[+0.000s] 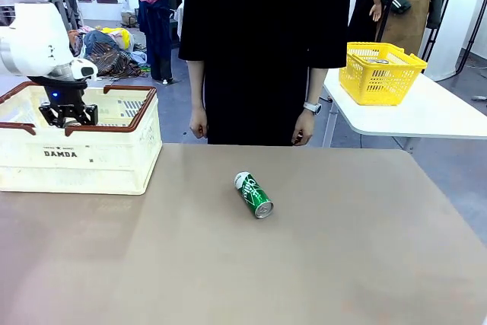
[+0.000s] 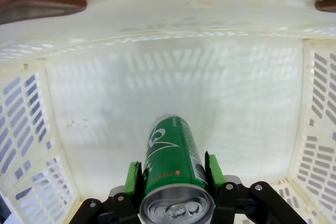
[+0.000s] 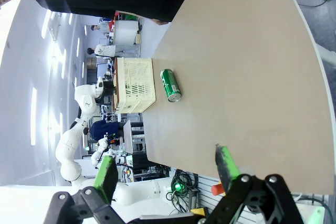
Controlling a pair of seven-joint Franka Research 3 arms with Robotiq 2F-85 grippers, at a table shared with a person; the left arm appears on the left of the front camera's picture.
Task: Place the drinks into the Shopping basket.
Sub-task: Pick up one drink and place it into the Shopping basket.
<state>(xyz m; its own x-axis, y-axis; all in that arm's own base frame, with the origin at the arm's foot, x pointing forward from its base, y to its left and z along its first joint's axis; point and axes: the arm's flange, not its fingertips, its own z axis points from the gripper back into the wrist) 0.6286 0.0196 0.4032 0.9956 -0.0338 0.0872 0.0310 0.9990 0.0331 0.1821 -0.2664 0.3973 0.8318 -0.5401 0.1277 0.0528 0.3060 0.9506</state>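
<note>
Fingers (image 2: 132,181) of our left gripper (image 2: 171,162) are clamped on a green can (image 2: 173,150). We hold it inside the Shopping basket (image 2: 220,93), above the floor, its long axis running along the fingers and its silver top toward the wrist. Letting go should drop it in.

Our right gripper (image 3: 166,171) is spread wide with nothing between its pads. A second green can (image 1: 253,195) lies on its side near the middle of the table (image 1: 342,264), well apart from the basket. Its long axis runs diagonally, silver top toward our side. We judge the free right arm better placed for it, closing across the can's width.
</note>
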